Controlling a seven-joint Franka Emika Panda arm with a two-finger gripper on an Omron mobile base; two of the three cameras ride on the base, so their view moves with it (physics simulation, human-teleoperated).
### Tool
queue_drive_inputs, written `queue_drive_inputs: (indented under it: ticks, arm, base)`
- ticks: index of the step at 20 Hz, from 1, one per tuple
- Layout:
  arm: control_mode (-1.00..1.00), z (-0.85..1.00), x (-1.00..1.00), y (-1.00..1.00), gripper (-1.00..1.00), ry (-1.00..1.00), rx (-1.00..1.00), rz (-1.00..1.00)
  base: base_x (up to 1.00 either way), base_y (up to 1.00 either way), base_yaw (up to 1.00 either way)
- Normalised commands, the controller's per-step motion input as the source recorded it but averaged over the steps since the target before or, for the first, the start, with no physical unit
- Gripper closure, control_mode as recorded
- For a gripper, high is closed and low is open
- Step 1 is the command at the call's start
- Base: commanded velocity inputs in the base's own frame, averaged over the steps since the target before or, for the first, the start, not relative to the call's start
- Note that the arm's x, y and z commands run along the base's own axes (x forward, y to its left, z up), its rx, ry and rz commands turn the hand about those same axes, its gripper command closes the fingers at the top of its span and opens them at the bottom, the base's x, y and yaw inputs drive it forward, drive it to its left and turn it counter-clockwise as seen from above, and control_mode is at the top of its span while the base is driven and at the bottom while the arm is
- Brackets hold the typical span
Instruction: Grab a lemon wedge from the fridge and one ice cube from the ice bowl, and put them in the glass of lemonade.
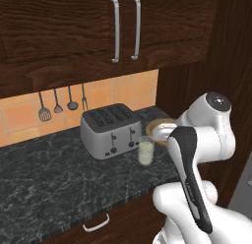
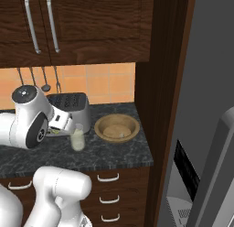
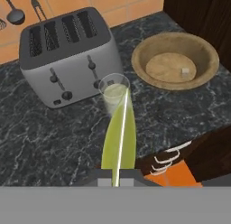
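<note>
On the dark surface (image 3: 54, 142) I see the toaster (image 3: 67, 56) at left. My tool (image 3: 118, 175) is clamped on the lemon wedge (image 3: 119, 137), its long axis pointing up at the glass of lemonade (image 3: 114, 94). Rightmost sits the ice bowl (image 3: 205, 51).

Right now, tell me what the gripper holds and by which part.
The gripper is shut on the lemon wedge, pinching its near end; the rest points toward the glass of lemonade.
</note>
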Motion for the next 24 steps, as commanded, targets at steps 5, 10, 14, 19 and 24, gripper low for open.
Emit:
queue_drive_inputs:
  ticks: [5, 10, 14, 19, 24]
  arm:
    - [-1.0, -0.03, 0.52, 0.0, 1.0, 0.05, -0.03, 0.0]
    - [-1.0, -0.11, 0.53, 0.0, 1.0, 0.04, 0.0, 0.0]
    - [-1.0, -0.35, 0.19, 0.0, 1.0, 0.01, 0.0, 0.01]
    - [-1.0, -0.16, 0.07, 0.0, 1.0, 0.0, -0.02, 0.0]
    - [-1.0, -0.13, 0.04, 0.0, 1.0, 0.0, -0.01, 0.0]
  base:
    - [0.0, 0.0, 0.0]
    - [0.0, 0.0, 0.0]
    - [0.0, 0.0, 0.0]
    - [0.0, 0.0, 0.0]
    - [0.0, 0.0, 0.0]
